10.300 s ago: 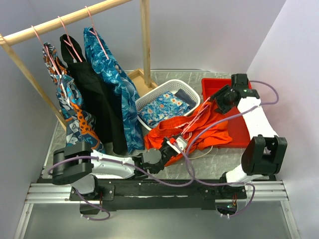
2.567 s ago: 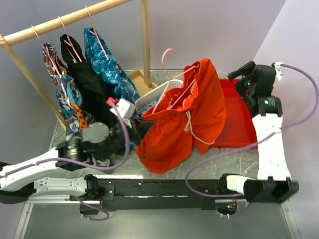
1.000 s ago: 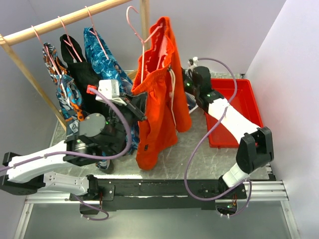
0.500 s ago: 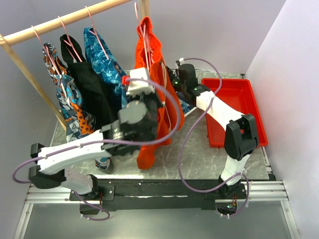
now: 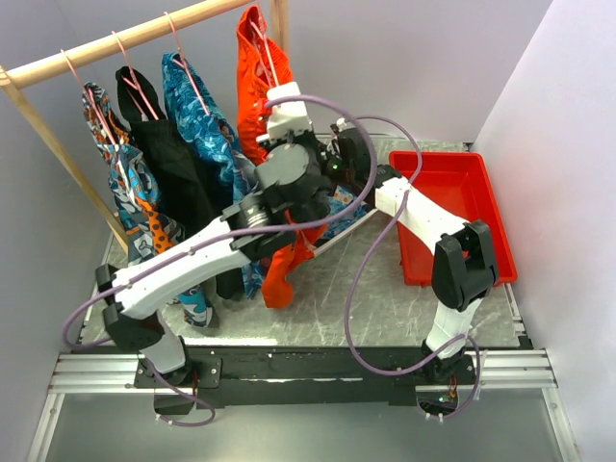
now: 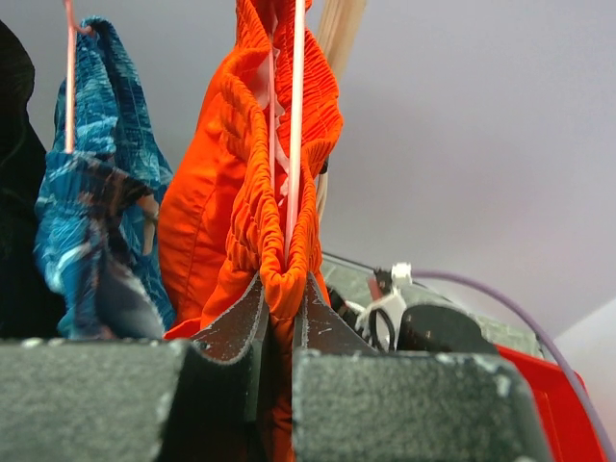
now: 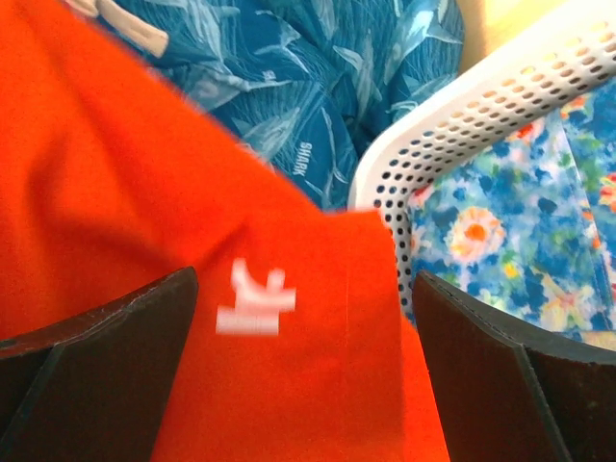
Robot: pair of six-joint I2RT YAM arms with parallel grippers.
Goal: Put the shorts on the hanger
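Your right gripper (image 7: pixel 298 327) sits wide open with a lower part of the orange cloth in front of it, gripping nothing, beside the white basket (image 7: pixel 481 125). Your left gripper (image 6: pixel 279 303) is pinched tight on the gathered waistband of the shorts (image 6: pixel 207 202), with the pink hanger (image 6: pixel 295 115) wire running into the fold. Beyond, they hang up by the wooden rail (image 5: pixel 125 37). The fabric looks light and limp and will probably slide on the wire, so hold it where the elastic bunches.
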